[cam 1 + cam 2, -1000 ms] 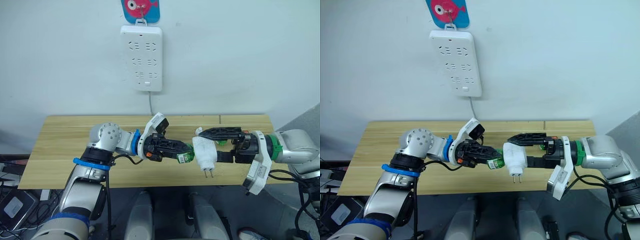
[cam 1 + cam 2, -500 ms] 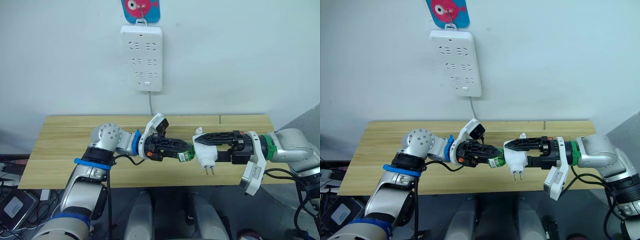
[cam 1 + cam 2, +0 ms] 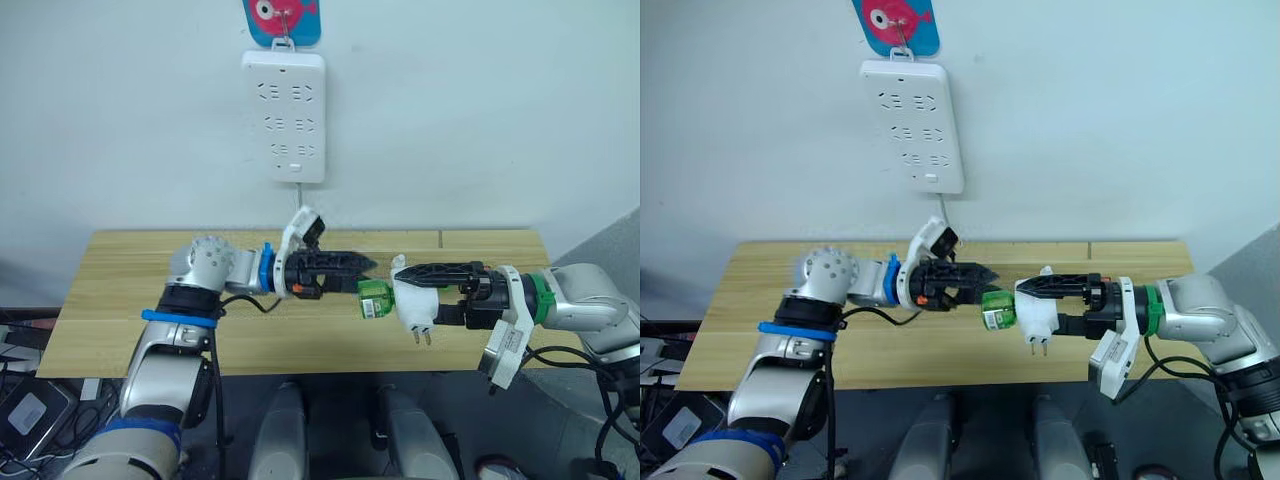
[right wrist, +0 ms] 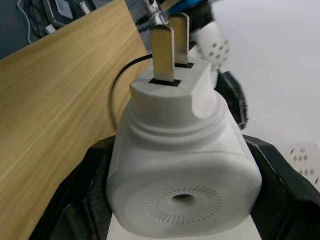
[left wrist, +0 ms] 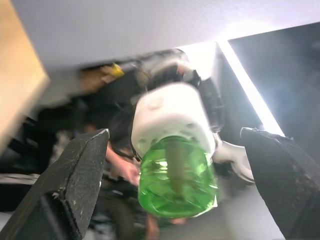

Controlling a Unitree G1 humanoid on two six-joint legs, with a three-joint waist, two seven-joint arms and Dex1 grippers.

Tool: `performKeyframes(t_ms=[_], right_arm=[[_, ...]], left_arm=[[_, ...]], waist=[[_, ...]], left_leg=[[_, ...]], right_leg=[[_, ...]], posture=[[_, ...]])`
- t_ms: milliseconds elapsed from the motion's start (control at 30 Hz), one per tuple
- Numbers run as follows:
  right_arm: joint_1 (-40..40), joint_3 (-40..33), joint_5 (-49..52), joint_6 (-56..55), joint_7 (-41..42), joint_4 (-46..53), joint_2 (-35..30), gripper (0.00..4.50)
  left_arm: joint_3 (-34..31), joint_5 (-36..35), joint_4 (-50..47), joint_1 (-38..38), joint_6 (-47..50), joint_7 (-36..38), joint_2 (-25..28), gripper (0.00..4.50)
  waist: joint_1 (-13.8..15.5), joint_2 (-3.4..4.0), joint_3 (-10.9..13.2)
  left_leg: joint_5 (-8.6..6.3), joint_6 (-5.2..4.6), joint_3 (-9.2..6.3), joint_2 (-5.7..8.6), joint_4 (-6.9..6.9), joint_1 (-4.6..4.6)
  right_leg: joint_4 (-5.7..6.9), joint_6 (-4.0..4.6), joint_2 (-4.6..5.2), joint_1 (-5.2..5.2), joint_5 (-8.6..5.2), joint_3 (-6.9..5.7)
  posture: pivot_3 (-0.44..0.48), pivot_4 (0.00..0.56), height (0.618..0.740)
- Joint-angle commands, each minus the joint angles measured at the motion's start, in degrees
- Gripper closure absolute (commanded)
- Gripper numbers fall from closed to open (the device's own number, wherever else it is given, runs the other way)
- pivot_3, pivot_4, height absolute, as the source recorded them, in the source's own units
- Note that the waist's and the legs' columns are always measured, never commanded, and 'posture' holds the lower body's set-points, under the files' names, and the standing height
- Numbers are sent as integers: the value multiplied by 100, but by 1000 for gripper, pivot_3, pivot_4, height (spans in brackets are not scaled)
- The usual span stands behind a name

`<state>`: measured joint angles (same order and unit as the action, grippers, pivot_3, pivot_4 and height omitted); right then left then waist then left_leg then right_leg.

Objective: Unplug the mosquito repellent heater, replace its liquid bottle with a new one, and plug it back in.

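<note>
Right gripper (image 3: 420,298): fingers closed on the heater body, one above and one below — firm hold, held in the air over the front edge of the table.
Mosquito repellent heater (image 3: 412,306): white unit lying on its side in the right gripper; the two plug prongs point down toward the table's front edge, vent face toward the right wrist camera.
Liquid bottle (image 3: 374,298): green, capless, seated in the heater's end that faces the left gripper; it sticks out toward the robot's left, with a label on its side. From the left wrist view, the bottle's round base faces the camera, centred between the two fingers.
Left gripper (image 3: 352,264): fingers spread wide, holding nothing — it sits just beside the bottle and slightly farther back, fingertips short of touching it.
Bottle vs. left gripper: near, apart, the bottle in line with the gap of the spread fingers.
Table (image 3: 120,290): light wooden top, both arms reaching inward over it.
Power strip (image 3: 284,116): long white strip hung upright on the wall behind the table, cord running down from its lower end.
</note>
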<state>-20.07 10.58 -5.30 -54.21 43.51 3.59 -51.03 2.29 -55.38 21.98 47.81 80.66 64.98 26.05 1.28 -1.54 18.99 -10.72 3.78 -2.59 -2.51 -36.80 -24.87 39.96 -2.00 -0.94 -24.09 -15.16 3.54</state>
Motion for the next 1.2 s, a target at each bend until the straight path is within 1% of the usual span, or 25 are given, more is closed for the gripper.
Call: performKeyframes(t_ms=[33,67,100,133,200,267,300,367,433,467,533,600,667,767,933,1033,1200], right_arm=[[490,-97,853,2757,87,441,66,1432],[568,-61,1340,3961,84,752,119,1433],[558,-70,1705,4885,51,1013,186,1433],[459,-106,2339,6088,-73,1306,245,1433],[211,-262,3383,8135,-334,1705,370,1433],[-140,-697,4764,9891,-966,1823,728,1433],[-353,-934,5471,10659,-1306,1788,911,1433],[-726,-1396,6445,11851,-2078,1566,1309,1434],[-1011,-1775,7070,12729,-2880,1251,1669,1434],[-1127,-1999,7334,13033,-3422,1040,1912,1434],[-1255,-2314,7743,13371,-4194,811,2259,1434],[-1285,-2501,8030,13606,-4820,757,2495,1434],[-1279,-2619,8315,13706,-5430,726,2690,1434],[-1249,-2594,8708,13701,-6135,798,2857,1434],[-1141,-2376,9499,13431,-7090,872,2860,1434],[-1053,-2134,10259,13006,-7670,886,2740,1434],[-933,-1589,11223,12325,-8268,1063,2275,1434]], left_arm=[[597,1574,-1033,-432,-2915,1109,920,0],[732,1989,-1254,-594,-3667,1185,1066,0],[788,2233,-1368,-711,-4153,1226,1130,0],[786,2576,-1470,-875,-4925,1165,1137,0],[717,3210,-1569,-1158,-6412,952,1038,0],[584,3759,-1562,-1390,-7957,653,829,0],[528,4014,-1544,-1501,-8699,474,722,0],[529,4505,-1436,-1647,-9959,191,616,0],[596,5007,-1319,-1768,-11022,-125,568,0],[649,5293,-1261,-1839,-11475,-327,548,0],[695,5821,-1141,-1934,-12168,-778,492,0],[667,6564,-1070,-1957,-12533,-1462,400,0],[701,7097,-1075,-1918,-12553,-1972,296,0],[901,7695,-1196,-1867,-12234,-2411,112,0],[1221,8211,-1245,-1782,-11686,-2733,-102,0],[1376,8409,-1191,-1780,-11452,-2876,-129,0],[1549,8541,-1195,-1658,-11107,-3108,-287,0]], waist=[[-10,-3,-2],[-8,-2,-3],[3,-1,-3],[29,-1,-3],[76,0,-3],[142,-2,-4],[181,-3,-5],[260,-4,-6],[338,-5,-10],[359,-5,-13],[425,-5,-21],[505,-4,-22],[561,-4,-22],[626,-2,-23],[631,-2,-26],[608,-1,-27],[563,-1,-27]], left_leg=[[3,6,1,-3,8,2],[7,12,5,-12,21,8],[11,18,10,-13,37,13],[23,39,6,-15,59,18],[30,45,-12,-18,72,12],[30,45,-21,-19,73,5],[30,44,-22,-18,73,4],[30,43,-26,-17,74,-3],[29,41,-26,-8,82,-11],[28,40,-26,-8,88,-14],[23,32,-24,-6,95,-23],[18,23,-19,-1,94,-39],[12,12,-19,2,85,-61],[10,8,-22,3,75,-98],[11,7,-30,-3,74,-100],[14,3,-35,-7,74,-99],[15,1,-37,-8,74,-100]], right_leg=[[0,17,1,-2,9,1],[-3,30,15,-1,15,8],[-4,33,19,-3,14,12],[-4,40,32,-6,12,20],[-4,48,43,-11,7,12],[-10,50,45,-11,6,3],[-15,50,45,-11,6,0],[-25,50,44,-10,6,-6],[-48,47,40,-10,8,-13],[-60,45,37,-10,11,-14],[-87,39,29,-9,15,-15],[-96,34,15,-19,18,-23],[-98,26,15,-33,22,-42],[-95,20,16,-64,28,-54],[-91,25,11,-65,33,-69],[-89,30,7,-64,36,-76],[-88,31,7,-64,36,-79]], posture=[[191,282,740],[191,282,740],[211,280,740],[211,280,740],[228,278,740],[260,271,740],[267,267,740],[275,262,740],[278,255,740],[274,255,740],[265,253,740],[255,251,740],[253,252,740],[246,254,740],[232,256,740],[218,260,740],[213,261,740]])
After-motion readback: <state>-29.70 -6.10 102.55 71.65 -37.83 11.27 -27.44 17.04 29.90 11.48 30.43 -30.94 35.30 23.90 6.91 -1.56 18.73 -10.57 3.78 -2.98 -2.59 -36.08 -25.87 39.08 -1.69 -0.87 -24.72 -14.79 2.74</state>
